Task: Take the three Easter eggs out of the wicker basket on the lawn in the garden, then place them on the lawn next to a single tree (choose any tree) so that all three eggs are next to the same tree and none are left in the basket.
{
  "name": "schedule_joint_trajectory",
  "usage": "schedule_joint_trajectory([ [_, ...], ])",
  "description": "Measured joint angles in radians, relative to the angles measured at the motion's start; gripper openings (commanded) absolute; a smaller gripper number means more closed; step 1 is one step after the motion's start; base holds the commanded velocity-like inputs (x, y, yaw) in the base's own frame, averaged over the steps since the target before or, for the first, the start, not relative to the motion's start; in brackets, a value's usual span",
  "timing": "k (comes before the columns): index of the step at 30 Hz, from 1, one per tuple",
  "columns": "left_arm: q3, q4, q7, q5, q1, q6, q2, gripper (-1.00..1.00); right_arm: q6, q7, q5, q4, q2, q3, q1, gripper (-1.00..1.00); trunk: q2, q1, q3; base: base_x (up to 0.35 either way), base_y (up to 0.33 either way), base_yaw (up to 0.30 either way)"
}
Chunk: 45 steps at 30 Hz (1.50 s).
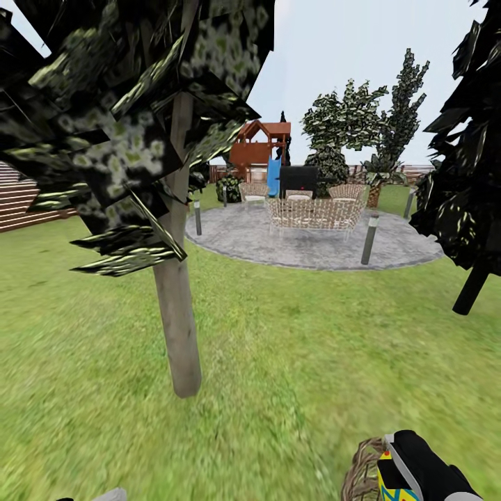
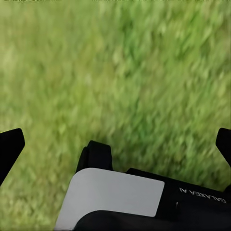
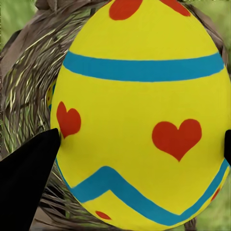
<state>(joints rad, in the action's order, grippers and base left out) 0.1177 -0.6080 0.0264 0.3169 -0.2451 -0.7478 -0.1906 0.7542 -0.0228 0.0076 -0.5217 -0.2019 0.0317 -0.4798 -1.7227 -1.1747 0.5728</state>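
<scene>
A grey round paved patio lies beyond the grass; pale woven chairs stand on it, short bollard posts at its edge. Behind stand a wooden playset and a near-black-leaved tree at right.

A yellow egg with blue bands and red hearts is sitting between the right gripper's black fingers, just above the brown wicker basket. In the head view the basket is resting on the green lawn, near a pale-trunked tree standing upright.
</scene>
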Motion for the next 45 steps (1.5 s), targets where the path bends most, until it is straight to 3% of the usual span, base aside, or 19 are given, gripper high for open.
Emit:
schedule_joint_trajectory([
  [24,0.000,0.000,0.000,-0.001,0.000,0.000,0.008,1.00,0.001,0.000,-0.001,0.000,0.002,0.000,0.000,-1.00,0.168,0.092,-0.075,0.000,0.000,0.069],
  [45,0.000,0.000,0.000,-0.001,0.000,0.000,0.008,1.00,0.001,0.000,0.000,0.001,0.003,0.000,0.000,-1.00,0.315,0.173,-0.141,0.000,0.000,0.279],
])
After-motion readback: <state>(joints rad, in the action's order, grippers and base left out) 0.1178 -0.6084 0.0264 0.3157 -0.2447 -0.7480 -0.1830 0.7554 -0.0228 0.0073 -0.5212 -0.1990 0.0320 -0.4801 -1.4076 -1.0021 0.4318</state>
